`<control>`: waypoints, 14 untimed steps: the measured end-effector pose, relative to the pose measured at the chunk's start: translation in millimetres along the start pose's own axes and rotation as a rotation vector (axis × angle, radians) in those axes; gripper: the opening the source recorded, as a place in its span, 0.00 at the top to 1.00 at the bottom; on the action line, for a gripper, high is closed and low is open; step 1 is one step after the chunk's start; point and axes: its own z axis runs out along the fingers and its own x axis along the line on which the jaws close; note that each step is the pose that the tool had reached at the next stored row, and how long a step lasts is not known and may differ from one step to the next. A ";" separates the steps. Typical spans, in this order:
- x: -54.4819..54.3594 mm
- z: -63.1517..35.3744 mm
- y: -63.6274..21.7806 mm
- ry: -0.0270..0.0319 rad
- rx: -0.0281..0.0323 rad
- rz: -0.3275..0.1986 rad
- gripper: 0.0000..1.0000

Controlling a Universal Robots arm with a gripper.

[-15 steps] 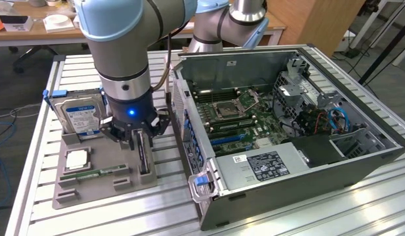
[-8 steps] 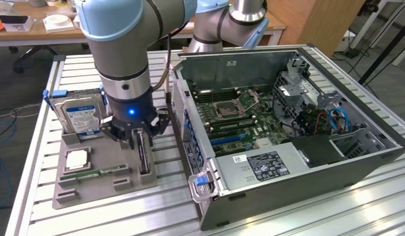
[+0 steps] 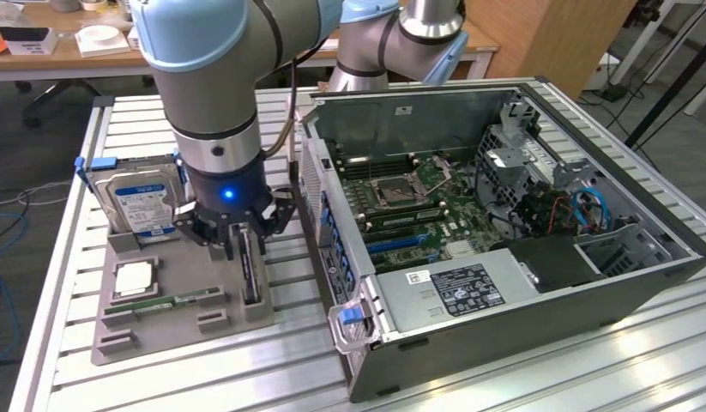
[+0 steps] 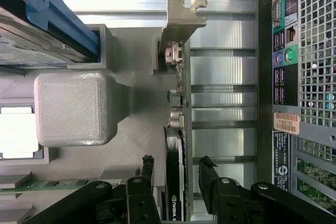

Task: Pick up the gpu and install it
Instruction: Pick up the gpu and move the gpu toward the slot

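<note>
- While the hand (image 4: 177,162) hangs over the grey holder (image 3: 181,330), its fingers (image 4: 207,169) stand spread either side of the gpu (image 4: 174,145).
- That gpu stands on edge in the holder, beside the computer case (image 3: 536,335).

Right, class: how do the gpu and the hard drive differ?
The gpu is a thin dark card; the hard drive is a boxy silver block with a blue-white label. The open hand straddles the gpu, not the hard drive. The gpu ends in a metal bracket; the hard drive has a blue rail. Both stand in the grey holder.
</note>
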 end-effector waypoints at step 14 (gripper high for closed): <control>0.2 0.0 0.0 0.0000 0.0000 0.000 0.54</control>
